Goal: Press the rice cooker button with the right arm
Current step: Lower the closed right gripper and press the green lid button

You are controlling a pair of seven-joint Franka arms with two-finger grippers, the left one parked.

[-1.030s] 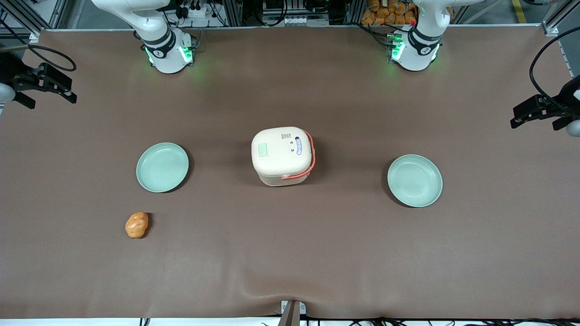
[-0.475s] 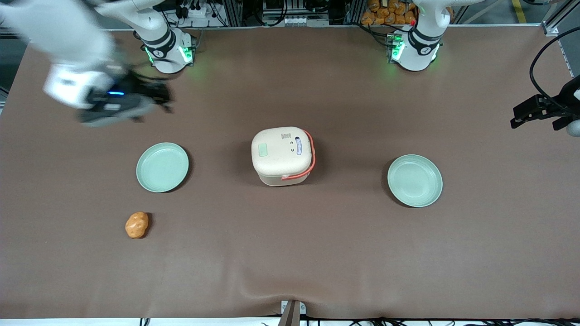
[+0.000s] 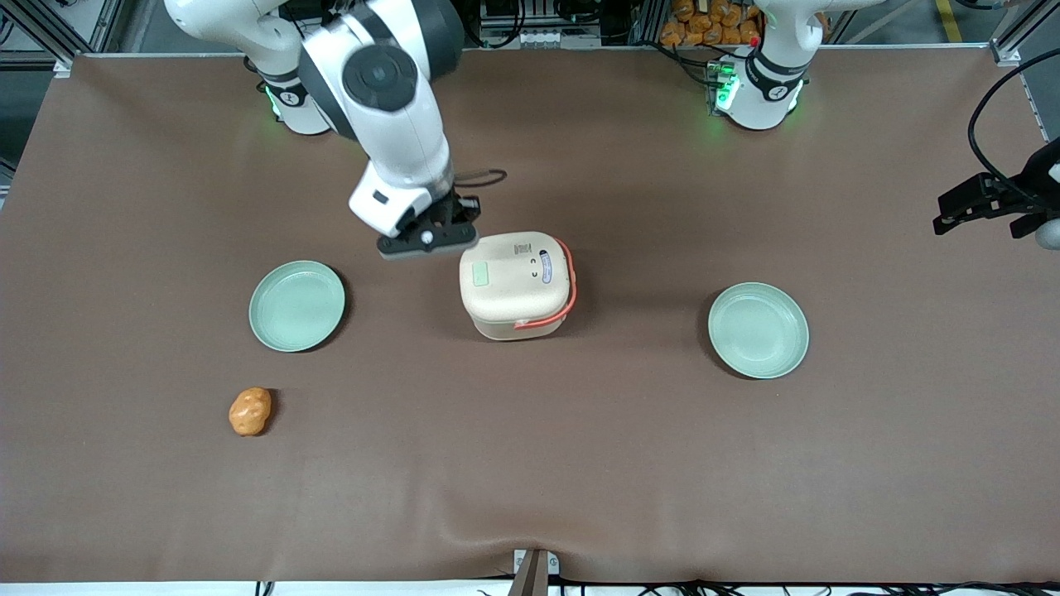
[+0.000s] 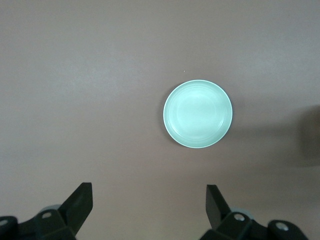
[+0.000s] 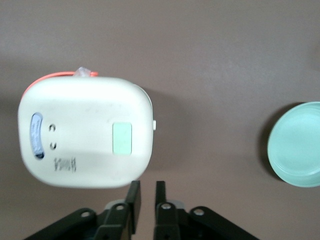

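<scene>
The cream rice cooker (image 3: 515, 285) stands closed near the middle of the table, with its orange-red handle (image 3: 570, 285) folded down around it. A pale green rectangular button (image 3: 480, 274) sits on its lid. The right arm (image 3: 389, 99) reaches over the table. Its black gripper (image 3: 428, 240) hangs beside the cooker, toward the working arm's end and slightly farther from the front camera. In the right wrist view the cooker (image 5: 85, 137) and its button (image 5: 122, 138) show close to the gripper (image 5: 147, 186), whose fingers are still closing, empty and clear of the lid.
Two pale green plates lie on the brown table, one (image 3: 296, 305) toward the working arm's end and one (image 3: 758, 329) toward the parked arm's. An orange potato-like lump (image 3: 249, 411) lies nearer the front camera than the first plate, which also shows in the right wrist view (image 5: 296, 145).
The right arm has swept in from the working arm's end of the table, and its gripper now hangs close beside the rice cooker. The cooker, plates and lump have not moved.
</scene>
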